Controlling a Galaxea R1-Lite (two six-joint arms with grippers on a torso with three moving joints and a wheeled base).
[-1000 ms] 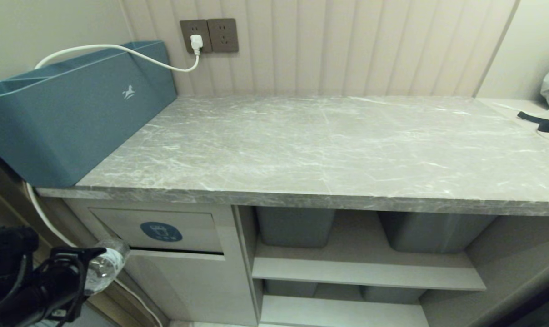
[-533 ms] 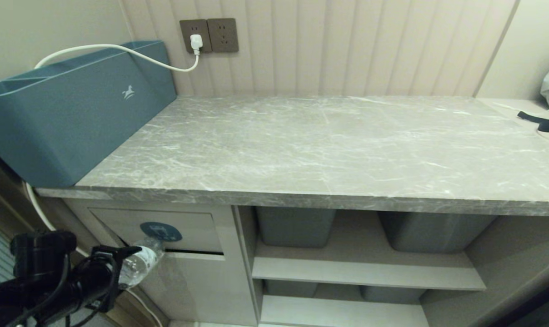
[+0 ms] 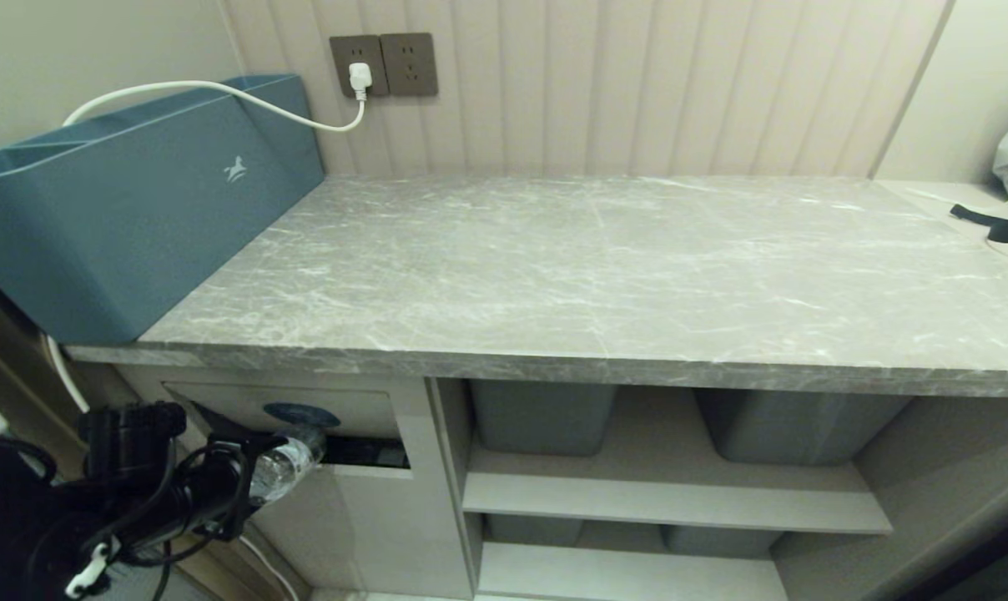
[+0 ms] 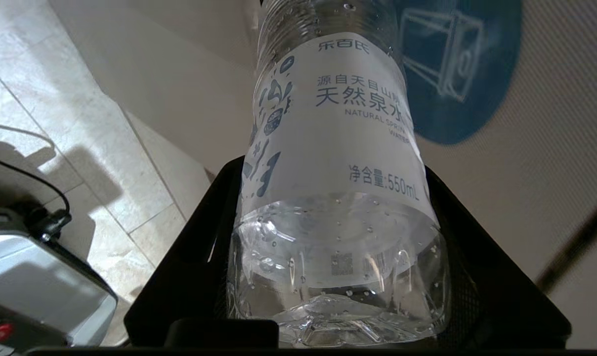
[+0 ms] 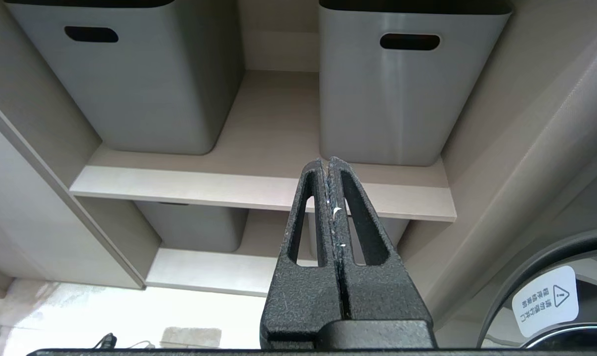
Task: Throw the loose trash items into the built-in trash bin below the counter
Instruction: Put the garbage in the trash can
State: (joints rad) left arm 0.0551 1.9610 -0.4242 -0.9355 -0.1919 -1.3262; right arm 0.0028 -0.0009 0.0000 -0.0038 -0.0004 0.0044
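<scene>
L gripper (image 3: pixel 249 476) clamped on bottle (image 3: pixel 287 461), base end between my jaws, neck pointing fwd. Bottle cap end is at the flap (image 3: pixel 304 407) of the bin, just under the blue sticker (image 3: pixel 301 414); flap tilted inward, dark slot showing beside the bottle. Neck looks to be pressing the flap, but can't tell how far the tip is inside. L wrist view: label is white w/ blue pattern, some water left in it, sticker right behind it.

R gripper (image 5: pixel 330 170) parked low, facing the shelves beside the bin, jaws closed on nothing. Two grey tubs (image 5: pixel 145 84) ahead of it; not the target.

Counter (image 3: pixel 604 267) above bin: no bottles on it. Blue box (image 3: pixel 128 217) at its L end, contents hidden.

Status (my est.): this bottle at the drop-in stage, not yet released. Left to do: push further through flap, let go, pull back. Second bottle not in view anywhere; whether already binned, can't tell.
</scene>
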